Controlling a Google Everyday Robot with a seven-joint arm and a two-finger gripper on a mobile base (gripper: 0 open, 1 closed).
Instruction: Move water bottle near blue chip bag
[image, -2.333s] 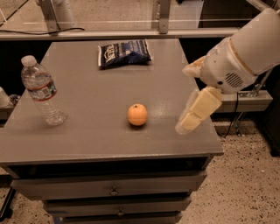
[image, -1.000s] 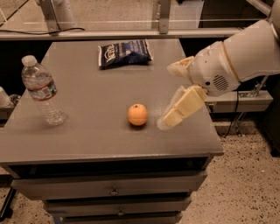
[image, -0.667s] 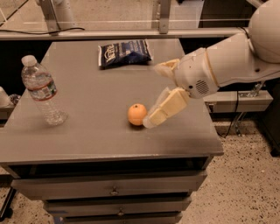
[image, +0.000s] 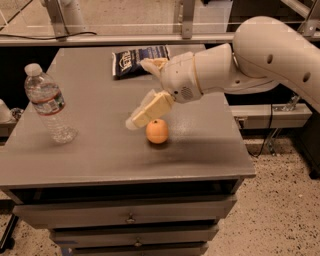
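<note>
The water bottle (image: 50, 106) stands upright near the left edge of the grey table (image: 100, 160); it is clear and ribbed, with a white cap and a white-and-red label. The blue chip bag (image: 134, 60) lies flat at the table's back middle, partly behind the gripper. My gripper (image: 139, 93) hangs over the middle of the table, open and empty, its fingers (image: 150, 110) pointing left toward the bottle. It is well to the right of the bottle, with a clear gap between them.
An orange fruit (image: 157, 131) sits on the table just below and right of the lower finger. The table has drawers (image: 130, 217) in front. A metal rail (image: 100, 40) runs behind the table. The floor lies to the right.
The arm has swung left from the table's right edge to over its middle, above the orange. The bottle, bag and orange have not moved.
</note>
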